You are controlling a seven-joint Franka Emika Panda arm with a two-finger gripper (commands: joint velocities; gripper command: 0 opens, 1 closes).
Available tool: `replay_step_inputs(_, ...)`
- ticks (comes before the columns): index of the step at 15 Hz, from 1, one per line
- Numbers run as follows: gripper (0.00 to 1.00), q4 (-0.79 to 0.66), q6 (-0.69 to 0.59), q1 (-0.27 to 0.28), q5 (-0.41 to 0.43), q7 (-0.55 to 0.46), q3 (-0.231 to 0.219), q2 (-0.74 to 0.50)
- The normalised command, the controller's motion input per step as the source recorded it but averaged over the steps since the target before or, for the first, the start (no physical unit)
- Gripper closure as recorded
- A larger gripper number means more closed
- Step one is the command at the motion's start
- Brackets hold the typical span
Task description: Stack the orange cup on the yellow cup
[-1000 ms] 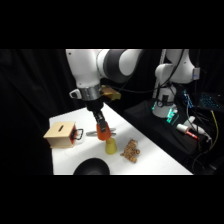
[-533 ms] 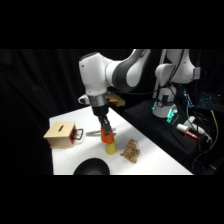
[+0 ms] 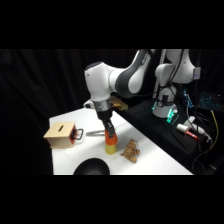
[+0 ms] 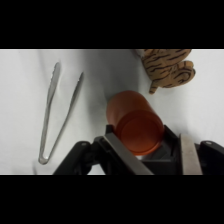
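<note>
Your gripper is clamped on the orange cup, one finger on each side of it, as the wrist view shows, where the cup fills the space between the pads. In the side view, the orange cup sits on top of the yellow cup, which stands on the table near its middle. You cannot tell from either view how deeply the orange cup has seated on it.

Just right of the stack lies the plush toy, close to the cups but apart from them. Left of the gripper the tongs lie flat, and farther left stands the tan box, slot up. At the near edge you see a black bowl. In the wrist view the tongs lie beside the cup, with the toy on the other side.
</note>
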Motion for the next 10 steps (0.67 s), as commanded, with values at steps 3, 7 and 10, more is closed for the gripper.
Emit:
replay_step_inputs(3, 0.52, 0.03, 0.16, -0.106, 0.215, -0.28, 0.133, 0.05)
replay_step_inputs(7, 0.06, 0.08, 0.07, -0.088, 0.127, -0.2, 0.1, 0.06)
replay_step_inputs(10, 0.0, 0.09, 0.0, -0.08, 0.065, -0.14, 0.064, 0.0)
